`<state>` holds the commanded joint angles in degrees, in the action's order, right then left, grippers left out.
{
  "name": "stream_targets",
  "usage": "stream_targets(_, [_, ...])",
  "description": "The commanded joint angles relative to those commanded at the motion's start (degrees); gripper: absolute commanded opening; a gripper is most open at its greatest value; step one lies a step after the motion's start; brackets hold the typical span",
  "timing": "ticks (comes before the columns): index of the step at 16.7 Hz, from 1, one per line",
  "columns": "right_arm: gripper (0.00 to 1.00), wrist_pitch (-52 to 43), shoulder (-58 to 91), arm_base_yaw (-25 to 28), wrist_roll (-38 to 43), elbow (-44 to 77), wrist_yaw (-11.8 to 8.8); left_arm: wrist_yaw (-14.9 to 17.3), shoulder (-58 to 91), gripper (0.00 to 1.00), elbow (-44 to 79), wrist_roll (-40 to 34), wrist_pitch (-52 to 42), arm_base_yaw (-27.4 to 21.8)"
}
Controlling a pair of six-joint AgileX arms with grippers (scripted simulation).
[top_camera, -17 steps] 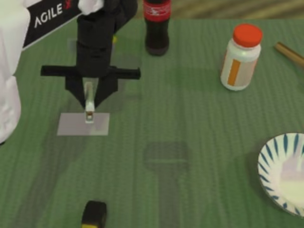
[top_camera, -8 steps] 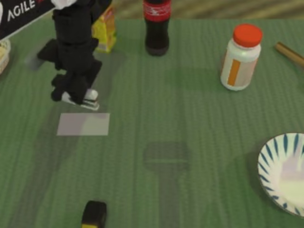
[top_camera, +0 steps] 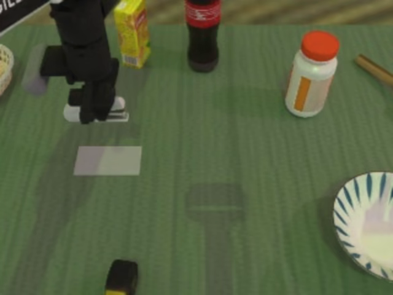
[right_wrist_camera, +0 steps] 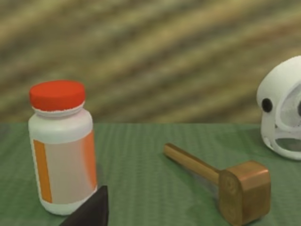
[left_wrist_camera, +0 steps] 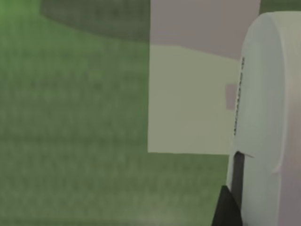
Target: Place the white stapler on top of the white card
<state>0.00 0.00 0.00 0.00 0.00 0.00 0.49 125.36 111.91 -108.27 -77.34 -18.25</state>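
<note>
Now my left gripper (top_camera: 93,114) over far-left table, fingers closed across white stapler (top_camera: 116,110) mid-body. Stapler just beyond white card (top_camera: 107,161), not on it. I judge stapler light, rigid, smooth plastic; grip across narrow sides, mid-length. Right arm parked, not in top view.

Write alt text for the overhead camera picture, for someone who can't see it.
Seen from above, the left gripper holds the white stapler over a green table, just behind the bare white card. Around them stand a yellow carton, cola bottle, red-capped pill bottle and blue-striped plate.
</note>
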Motion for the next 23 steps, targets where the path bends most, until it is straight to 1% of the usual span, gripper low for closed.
stream_targets(6, [1.0,0.0,0.0,0.0,0.0,0.0,0.0,-0.1,0.2,0.0,-0.8,0.2,0.8,-0.2])
stream_targets(8, [1.0,0.0,0.0,0.0,0.0,0.0,0.0,-0.1,0.6,0.0,-3.8,0.2,4.2,0.2])
stream_targets(12, [1.0,0.0,0.0,0.0,0.0,0.0,0.0,-0.1,2.2,0.0,-12.7,0.8,15.8,0.5])
stream_targets(14, [1.0,0.0,0.0,0.0,0.0,0.0,0.0,0.0,3.0,0.0,-16.2,0.9,19.5,0.7])
stream_targets(19, [1.0,0.0,0.0,0.0,0.0,0.0,0.0,0.0,3.4,0.0,-17.5,0.8,20.9,0.8])
stream_targets(23, [1.0,0.0,0.0,0.0,0.0,0.0,0.0,0.0,3.4,0.3,-17.5,0.8,20.9,0.8])
